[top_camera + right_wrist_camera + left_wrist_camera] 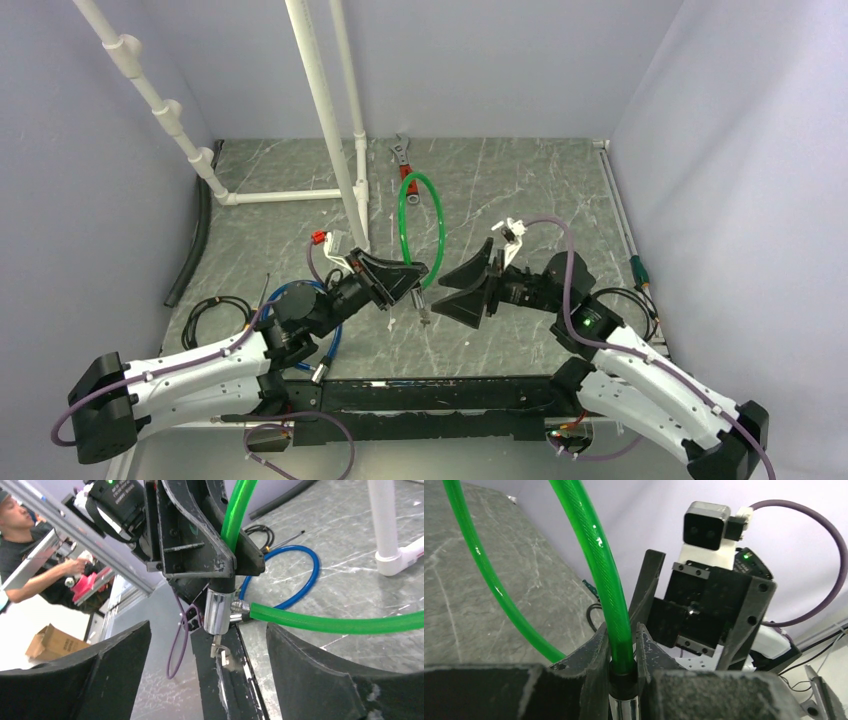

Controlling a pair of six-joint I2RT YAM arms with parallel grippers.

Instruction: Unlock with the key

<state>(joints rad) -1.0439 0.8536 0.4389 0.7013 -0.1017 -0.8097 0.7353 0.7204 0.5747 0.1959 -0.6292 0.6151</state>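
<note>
Key (216, 649) under lock cylinder (216, 611), just before right pincer's (438, 293) spread fingers

The key (216, 647) sits under the lock cylinder (216, 611) (wrench (402, 157) well behind).

A lab test cell: pale enclosure walls (740, 120), aluminium framing (65, 529), cardboard box (50, 641)

Only a narrow gap separates left pincer (415, 283) and right pincer (440, 293). The green cable loop (443, 235) arcs behind it, white PVC pipes (325, 120) stand farther left, and open bench (520, 180) lies beyond.
</note>
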